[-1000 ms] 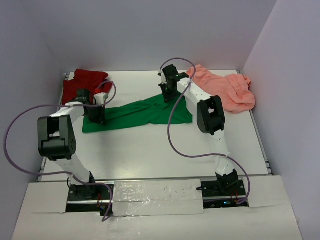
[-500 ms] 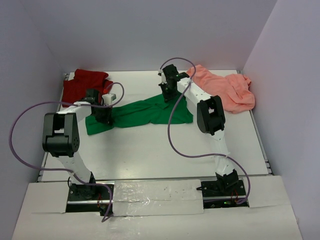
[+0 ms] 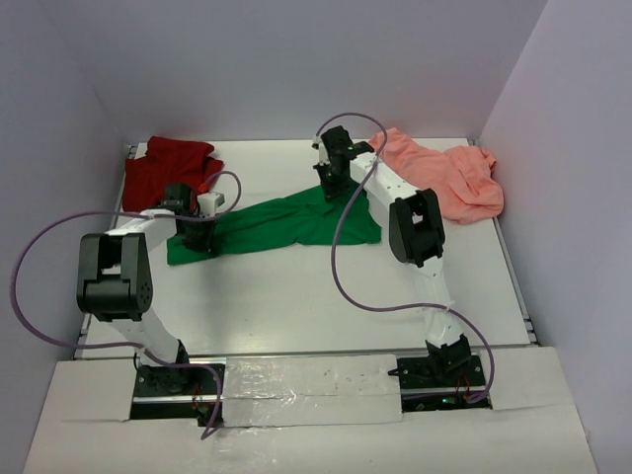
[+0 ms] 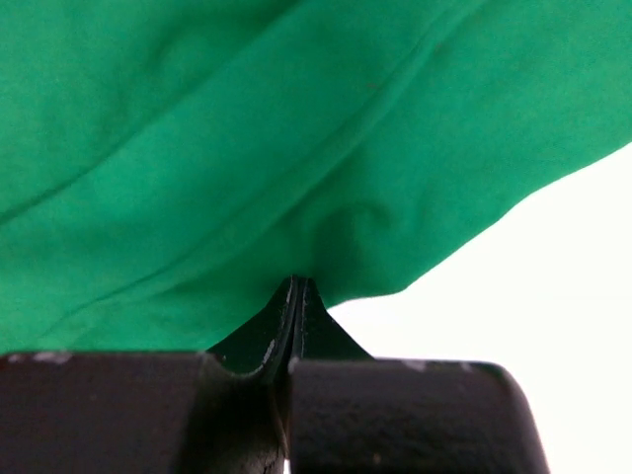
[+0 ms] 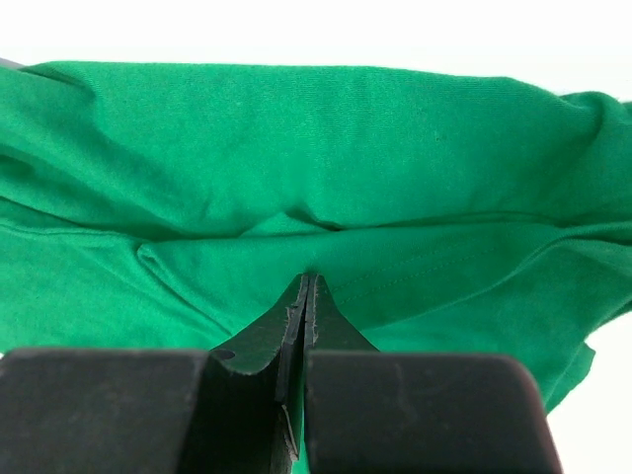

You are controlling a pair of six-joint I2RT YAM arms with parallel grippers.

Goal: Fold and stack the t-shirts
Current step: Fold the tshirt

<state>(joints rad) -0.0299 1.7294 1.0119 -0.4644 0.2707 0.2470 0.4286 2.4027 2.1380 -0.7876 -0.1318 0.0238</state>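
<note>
T-shirts, three of them, lie on the white bench [image 3: 296, 296]. The green t-shirt [image 3: 286, 222] is stretched across the middle. Its left end is pressed by the left gripper [image 3: 197, 240] and the right gripper is over the cloth inside its far edge, both with jaws shut. The dark red t-shirt [image 3: 163, 168] lies crumpled in the far left corner, the salmon pink t-shirt [image 3: 444, 178] in the far right.

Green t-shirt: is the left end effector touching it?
Touching. The left wrist view shows the left end effector shut and pressing on the edge of the green t-shirt, with the cloth puckering right at its tips.
</note>
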